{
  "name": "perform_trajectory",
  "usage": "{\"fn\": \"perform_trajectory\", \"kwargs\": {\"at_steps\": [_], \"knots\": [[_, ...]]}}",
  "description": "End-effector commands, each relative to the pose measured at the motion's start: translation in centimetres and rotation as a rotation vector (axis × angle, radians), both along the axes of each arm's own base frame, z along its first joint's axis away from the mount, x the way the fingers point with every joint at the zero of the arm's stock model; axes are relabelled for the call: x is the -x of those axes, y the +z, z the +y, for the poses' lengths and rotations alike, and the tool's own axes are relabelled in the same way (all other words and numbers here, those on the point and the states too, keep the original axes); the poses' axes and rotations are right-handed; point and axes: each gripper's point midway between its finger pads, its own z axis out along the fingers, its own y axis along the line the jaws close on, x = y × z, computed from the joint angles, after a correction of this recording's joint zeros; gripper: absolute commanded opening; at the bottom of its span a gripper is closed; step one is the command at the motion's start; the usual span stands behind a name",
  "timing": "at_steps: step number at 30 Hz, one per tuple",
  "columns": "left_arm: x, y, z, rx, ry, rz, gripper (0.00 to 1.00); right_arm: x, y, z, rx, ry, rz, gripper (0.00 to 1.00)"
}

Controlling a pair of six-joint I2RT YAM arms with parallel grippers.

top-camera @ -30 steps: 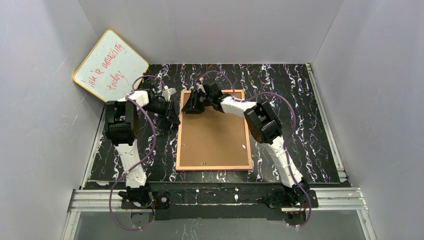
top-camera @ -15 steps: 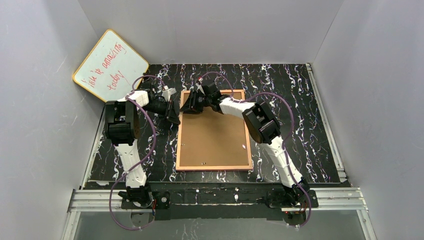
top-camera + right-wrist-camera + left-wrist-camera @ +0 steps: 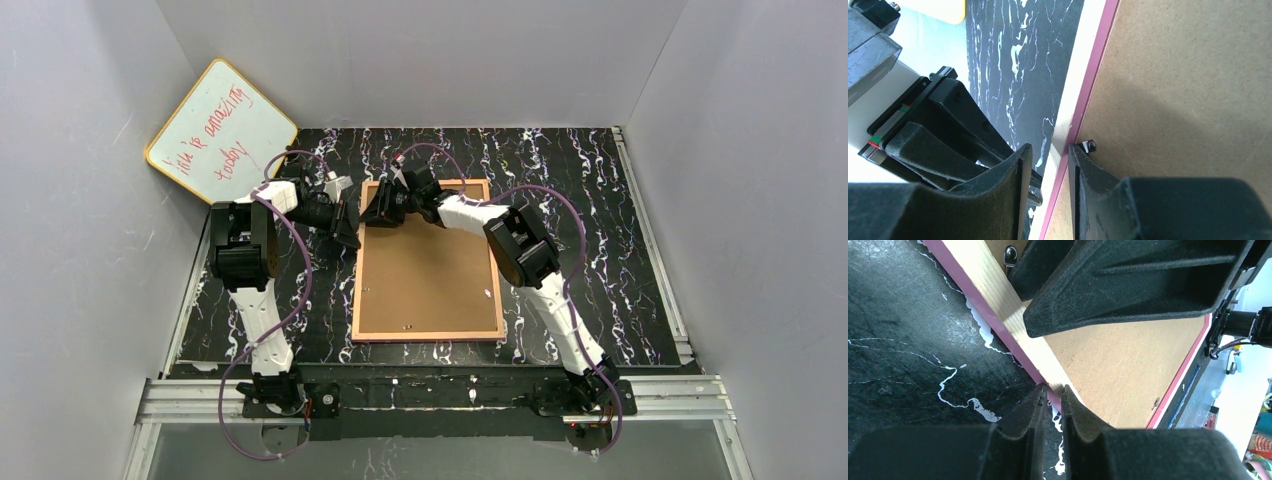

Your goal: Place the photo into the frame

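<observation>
1. While the thin pink-fronted, wood-backed picture frame (image 3: pixel 428 336) stays face down mid-table, your right gripper (image 3: pixel 1048 155) has crept toward its far-left corner, jaws part-open astride the rail beside a black clip (image 3: pixel 1089 146).
2. Your left gripper (image 3: pixel 1053 392) sits nearly closed at the pink edge; grip unclear.
3. With the brown backing board (image 3: pixel 430 280) still in and no photo in sight, loading looks unstarted.

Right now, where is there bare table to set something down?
Widest: table right of the right arm, up to the side rail. A narrow strip runs beyond the frame's far edge. Crowded: its far-left corner, with left gripper and right gripper.
</observation>
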Motion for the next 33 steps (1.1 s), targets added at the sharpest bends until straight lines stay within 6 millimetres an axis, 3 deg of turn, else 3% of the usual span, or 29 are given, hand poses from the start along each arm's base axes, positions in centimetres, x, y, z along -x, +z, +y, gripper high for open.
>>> {"fn": "perform_trajectory", "kwargs": {"at_steps": [1,5,11,15,18,19,24,30,33], "knots": [[3.3,-4.9,1.0,-0.169,-0.089,0.076,0.05,-1.6,-1.5,0.2,0.033,-0.034,-0.043,0.41],[3.2,-4.7,1.1,-0.176,-0.094,0.070,0.05,-2.0,-0.1,0.5,0.024,-0.004,-0.085,0.42],[3.2,-3.8,1.4,-0.177,-0.099,0.067,0.04,-1.5,5.4,0.7,-0.077,0.053,-0.150,0.45],[2.6,-2.7,2.2,-0.181,-0.089,0.054,0.05,-0.6,9.5,-0.3,-0.167,0.069,-0.165,0.51],[2.3,-1.6,2.5,-0.183,-0.100,0.031,0.05,-0.7,12.1,-2.1,-0.172,0.031,-0.199,0.62],[2.0,-1.4,3.5,-0.188,-0.079,0.025,0.06,-0.8,13.0,-2.9,-0.176,0.013,-0.214,0.66],[2.9,-1.1,4.6,-0.230,-0.108,0.012,0.07,-1.4,14.5,-8.5,-0.105,-0.087,-0.249,0.77],[4.6,-1.8,5.2,-0.266,-0.140,-0.003,0.08,-4.3,12.3,-21.8,0.159,-0.414,-0.245,0.88],[5.6,-2.0,4.8,-0.262,-0.163,-0.003,0.08,-4.5,10.8,-26.9,0.255,-0.512,-0.224,0.90]]}}
